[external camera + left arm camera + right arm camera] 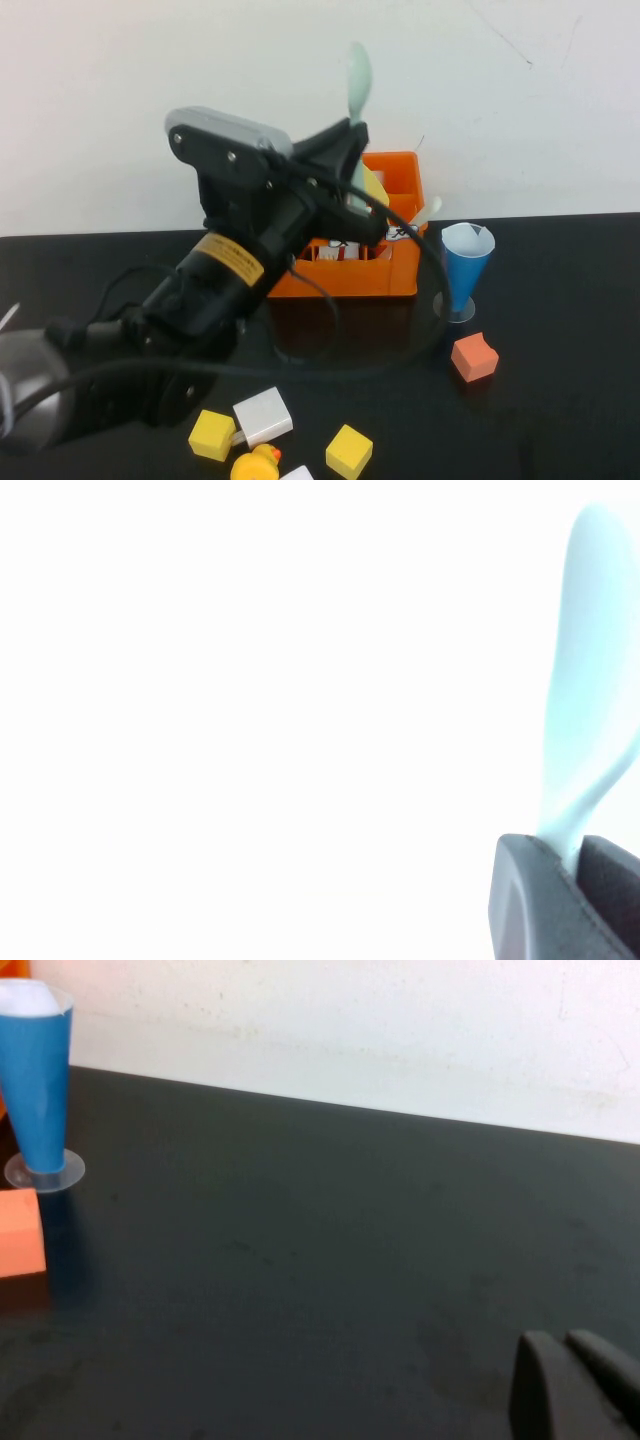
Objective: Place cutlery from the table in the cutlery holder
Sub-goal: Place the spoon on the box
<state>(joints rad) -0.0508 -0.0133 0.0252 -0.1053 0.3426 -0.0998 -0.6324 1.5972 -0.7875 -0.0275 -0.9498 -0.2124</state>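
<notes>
Clearly, the mint-green spoon [357, 82] is held upright by the left gripper [352, 160], clamped by its handle so that the bowl points up toward the white wall, above the orange cutlery holder [400, 275]. Such a grip just below the bowl appears chosen so that the spoon can be lowered into a compartment lengthwise rather than laid across the rim. In the left wrist view the spoon [585, 680] is seen rising from between the dark fingers [540, 905], which are pressed against it on both sides. The holder is set on the black table [560, 400], with a blue paper cone cup [466, 262] just beside it and an orange block [473, 357] nearby; yellow and white blocks are scattered nearer the robot. The right gripper [575, 1385] is kept low over bare tabletop, well apart from the holder, its fingers brought together and nothing held, presumably parked.
</notes>
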